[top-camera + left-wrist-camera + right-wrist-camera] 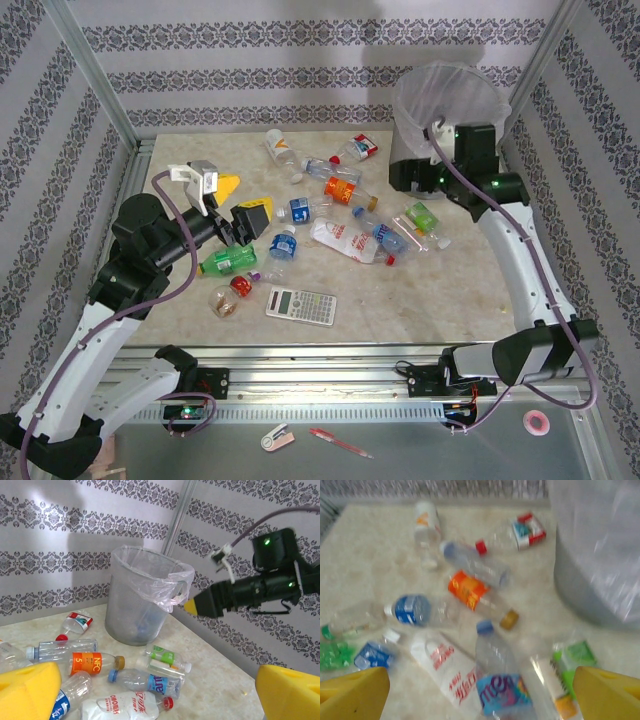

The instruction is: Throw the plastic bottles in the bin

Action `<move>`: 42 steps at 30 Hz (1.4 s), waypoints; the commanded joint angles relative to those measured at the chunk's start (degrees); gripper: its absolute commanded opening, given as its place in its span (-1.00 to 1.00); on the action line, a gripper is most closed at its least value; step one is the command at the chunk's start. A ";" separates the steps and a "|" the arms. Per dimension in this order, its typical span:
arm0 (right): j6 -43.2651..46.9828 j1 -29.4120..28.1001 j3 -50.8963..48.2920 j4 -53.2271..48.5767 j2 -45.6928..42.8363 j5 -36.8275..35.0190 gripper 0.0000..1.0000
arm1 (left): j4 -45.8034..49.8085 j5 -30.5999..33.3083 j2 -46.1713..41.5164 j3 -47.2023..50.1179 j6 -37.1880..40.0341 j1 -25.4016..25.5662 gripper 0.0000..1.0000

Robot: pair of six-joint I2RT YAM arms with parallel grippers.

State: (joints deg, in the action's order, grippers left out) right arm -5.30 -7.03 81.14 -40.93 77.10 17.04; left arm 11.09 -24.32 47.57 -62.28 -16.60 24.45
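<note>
**Op:** Twelve or so bottles [345, 240] by my count, all lying on the table [470, 290], spread from the middle out toward the far right. Do you read the same?

**Desk:** I do. The bin [447, 108] stands upright in the far right corner, with its bag [165, 587] folded over the rim. Nearest to it I have a red-label bottle [362, 148] on its left. A green-label bottle [420, 215] lies on the near side of it.

**Op:** I've got the right gripper [480, 695] close beside the bin's near left side, above the table. I cannot tell whether it touches the bin. Its jaws are spread wide with nothing between them. In my wrist view a blue-label bottle [497, 690] lies below it, and an orange-label bottle [470, 590] lies a little farther off.

**Desk:** And your other arm?

**Op:** The left gripper [241, 199] hangs over the left side of the table. Its jaws are also wide, and the yellow pads [27, 690] sit at both edges of my wrist view, gripping nothing. A green-tinted bottle [228, 262] lies on the table just near of it.

**Desk:** I also see the calculator [301, 305] flat near the table's near edge, to the right of that green-tinted bottle.
</note>
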 commanded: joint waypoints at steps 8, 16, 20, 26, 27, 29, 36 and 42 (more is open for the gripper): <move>0.73 -3.15 -7.71 -6.01 4.72 0.43 0.85 | -0.42 -0.09 -0.76 -0.94 -0.45 0.95 0.99; 6.10 -7.10 -3.72 -9.62 14.39 -2.38 0.78 | -0.07 0.59 -1.81 -0.66 -0.54 0.95 0.99; 8.18 -8.48 -0.52 -12.24 19.24 -5.94 0.75 | 0.36 0.87 -2.34 -0.62 -0.60 0.95 0.99; 10.81 -10.05 2.72 -14.12 25.20 -9.52 0.70 | 1.11 1.26 -2.86 -0.81 -0.54 1.04 0.99; 11.07 -10.19 3.23 -14.25 26.09 -10.01 0.68 | 1.41 1.42 -2.91 -0.92 -0.49 1.02 0.99; 11.69 -10.53 4.10 -14.83 27.65 -11.21 0.66 | 1.61 1.53 -3.10 -0.92 -0.36 1.04 0.99; 13.43 -11.08 6.64 -15.58 31.79 -13.49 0.66 | 2.20 1.96 -3.18 -1.01 0.11 1.04 0.99; 14.21 -11.30 8.87 -16.14 35.22 -13.96 0.58 | 2.62 2.47 -2.98 -1.09 0.48 1.04 0.99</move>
State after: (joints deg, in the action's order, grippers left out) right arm 7.75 -17.52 87.90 -55.18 110.48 4.95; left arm 12.88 -22.41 45.25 -62.28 -16.58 24.71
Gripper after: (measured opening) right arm 0.795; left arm 0.997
